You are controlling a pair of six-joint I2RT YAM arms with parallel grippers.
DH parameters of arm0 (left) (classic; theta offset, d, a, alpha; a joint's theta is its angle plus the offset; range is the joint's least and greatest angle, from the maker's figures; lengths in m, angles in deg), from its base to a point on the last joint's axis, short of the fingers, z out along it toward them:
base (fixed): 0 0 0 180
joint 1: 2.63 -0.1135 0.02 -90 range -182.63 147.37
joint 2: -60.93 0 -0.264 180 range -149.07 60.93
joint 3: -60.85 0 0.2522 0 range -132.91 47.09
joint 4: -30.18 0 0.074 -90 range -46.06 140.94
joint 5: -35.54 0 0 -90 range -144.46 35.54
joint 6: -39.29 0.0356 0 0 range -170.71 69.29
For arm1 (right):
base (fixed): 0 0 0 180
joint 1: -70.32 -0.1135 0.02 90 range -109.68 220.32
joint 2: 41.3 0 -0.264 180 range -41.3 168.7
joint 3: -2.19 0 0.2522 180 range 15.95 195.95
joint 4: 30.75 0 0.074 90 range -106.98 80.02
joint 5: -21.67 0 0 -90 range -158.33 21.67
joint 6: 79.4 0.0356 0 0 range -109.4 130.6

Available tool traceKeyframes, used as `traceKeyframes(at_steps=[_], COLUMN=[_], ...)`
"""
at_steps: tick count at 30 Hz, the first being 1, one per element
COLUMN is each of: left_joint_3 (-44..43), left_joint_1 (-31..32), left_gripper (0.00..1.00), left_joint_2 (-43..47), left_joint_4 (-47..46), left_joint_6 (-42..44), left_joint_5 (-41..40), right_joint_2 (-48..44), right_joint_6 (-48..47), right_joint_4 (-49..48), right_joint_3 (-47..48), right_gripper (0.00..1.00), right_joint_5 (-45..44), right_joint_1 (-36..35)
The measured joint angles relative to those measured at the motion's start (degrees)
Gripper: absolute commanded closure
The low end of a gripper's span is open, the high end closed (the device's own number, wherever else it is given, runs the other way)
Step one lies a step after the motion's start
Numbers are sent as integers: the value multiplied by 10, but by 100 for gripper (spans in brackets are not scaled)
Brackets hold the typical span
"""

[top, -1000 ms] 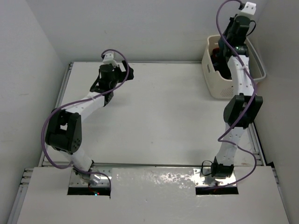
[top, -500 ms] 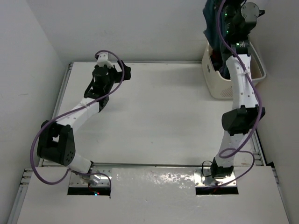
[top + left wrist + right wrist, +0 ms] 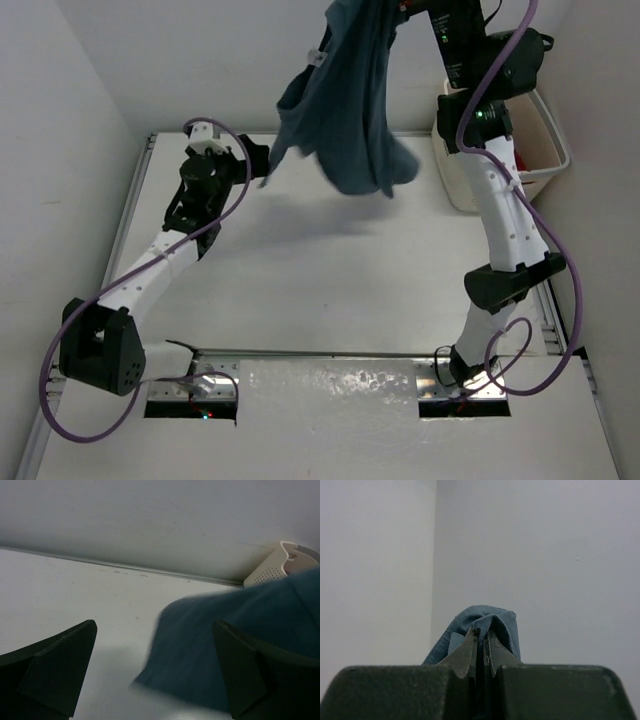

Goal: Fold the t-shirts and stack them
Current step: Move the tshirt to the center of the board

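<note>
Clamping tight on the teal-blue t-shirt (image 3: 350, 100), right gripper (image 3: 481, 635) holds it aloft.

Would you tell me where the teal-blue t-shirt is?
In the top view, the teal-blue t-shirt hangs from the right hand over the table, left of the basket.

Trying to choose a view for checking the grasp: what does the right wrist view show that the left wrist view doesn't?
Only the right wrist view shows the right pincer shut on a bunched fold of the teal-blue cloth t-shirt, against a pale wall. Only the left wrist view shows the left pincer open, the white table and a corner of the cream perforated plastic basket. Both show the same shirt.
</note>
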State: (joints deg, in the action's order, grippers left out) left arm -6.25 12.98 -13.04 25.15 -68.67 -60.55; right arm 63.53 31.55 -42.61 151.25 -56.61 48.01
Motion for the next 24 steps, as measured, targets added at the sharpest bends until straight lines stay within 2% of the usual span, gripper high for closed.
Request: traceKeyframes(at_steps=[5,9,10,11,12,13,14,17,19,21,24], left_joint_3=[14,29,31,34,36,37,38,39,41,50,74], left_joint_1=[0,0,0,0,0,0,0,-2,-3,-3,-3], left_gripper=[0,0,0,0,0,0,0,0,0,0,0], left_joint_2=[41,71,76,82,87,92,94,97,97,98,106], left_joint_4=[31,73,84,98,111,128,148,197,236,267,318], left_joint_6=[-8,-23,-27,-33,-38,-46,-56,-84,-108,-134,-175], left_joint_5=[-49,-100,-112,-126,-139,-152,-168,-198,-214,-224,-231], right_joint_2=[-15,-56,-65,-71,-74,-70,-62,-23,-7,-11,-33], right_joint_6=[-31,-45,-41,-32,-22,-12,-7,-16,-38,-76,-142], right_joint_4=[24,43,43,37,35,40,51,130,193,238,288], right_joint_3=[-68,-242,-297,-357,-418,-470,-510,-585,-589,-589,-589], right_gripper=[100,100,92,79,52,39,19,4,1,1,1], right_joint_5=[-37,-91,-102,-110,-116,-121,-127,-145,-150,-157,-137], right_joint_1=[11,38,52,71,93,116,136,179,173,137,43])
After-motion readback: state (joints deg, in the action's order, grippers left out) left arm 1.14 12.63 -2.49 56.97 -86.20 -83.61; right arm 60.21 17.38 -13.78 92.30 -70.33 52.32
